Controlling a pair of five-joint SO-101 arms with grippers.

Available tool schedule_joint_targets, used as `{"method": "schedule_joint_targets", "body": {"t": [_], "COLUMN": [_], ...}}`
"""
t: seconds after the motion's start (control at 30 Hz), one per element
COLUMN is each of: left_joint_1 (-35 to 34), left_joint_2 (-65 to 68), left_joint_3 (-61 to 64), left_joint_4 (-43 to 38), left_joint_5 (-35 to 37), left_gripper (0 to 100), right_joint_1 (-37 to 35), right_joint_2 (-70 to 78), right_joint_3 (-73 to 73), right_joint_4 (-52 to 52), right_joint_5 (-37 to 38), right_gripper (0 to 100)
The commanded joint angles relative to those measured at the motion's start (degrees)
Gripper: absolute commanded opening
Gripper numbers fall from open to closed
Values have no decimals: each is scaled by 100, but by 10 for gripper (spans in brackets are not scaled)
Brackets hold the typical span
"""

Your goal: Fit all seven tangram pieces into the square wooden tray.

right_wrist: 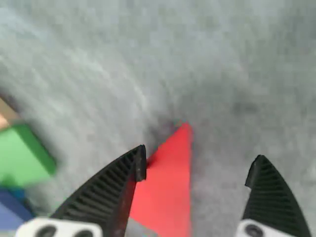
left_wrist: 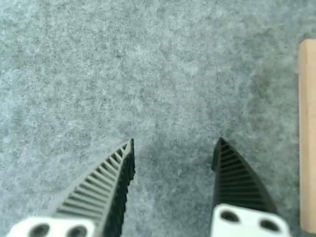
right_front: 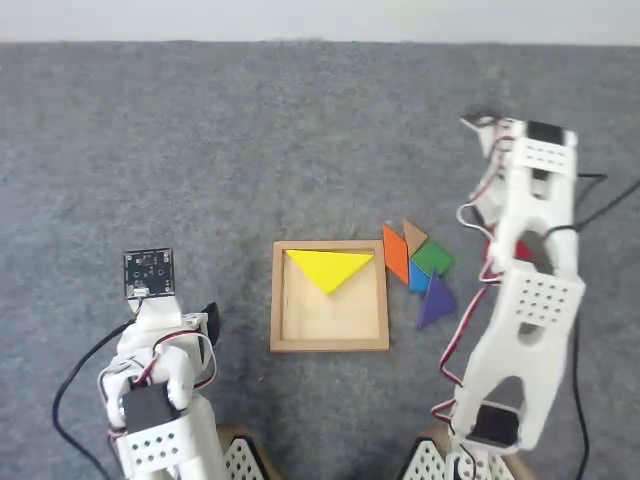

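Note:
The square wooden tray (right_front: 330, 343) lies mid-table with a yellow triangle (right_front: 328, 268) along its far side. Just right of it cluster an orange parallelogram (right_front: 395, 254), a brown triangle (right_front: 414, 235), a green square (right_front: 433, 257), a blue triangle (right_front: 418, 278) and a purple triangle (right_front: 437, 302). Further right, a red triangle (right_wrist: 168, 182) lies on the carpet. My right gripper (right_wrist: 200, 155) hangs open just above it, one finger (right_wrist: 111, 190) over its edge. My left gripper (left_wrist: 175, 143) is open over bare carpet, left of the tray's edge (left_wrist: 307, 133).
Grey carpet covers the whole table. The right arm (right_front: 525, 300) stretches over the area right of the loose pieces and hides most of the red triangle (right_front: 521, 249) from above. The left arm (right_front: 160, 380) sits at the near left.

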Motion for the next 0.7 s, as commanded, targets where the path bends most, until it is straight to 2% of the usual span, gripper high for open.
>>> {"method": "schedule_joint_targets", "body": {"t": [0.0,0.17,0.4,0.53,0.67], "left_joint_1": [-26,-26,-26,-26,-26], "left_joint_2": [-88,-88,-88,-88,-88], "left_joint_3": [-48,-48,-48,-48,-48], "left_joint_4": [26,26,26,26,26], "left_joint_5": [53,53,53,53,53], "left_gripper": [245,245,245,245,245], "right_joint_1": [708,1174,1209,1174,971], "right_joint_2": [-154,-620,-2501,-3749,-4620], "right_joint_3": [-193,-158,0,1433,3859], "right_joint_4": [418,690,1402,1200,-391], "right_joint_5": [360,651,598,642,141], "right_gripper": [318,318,325,325,325]}}
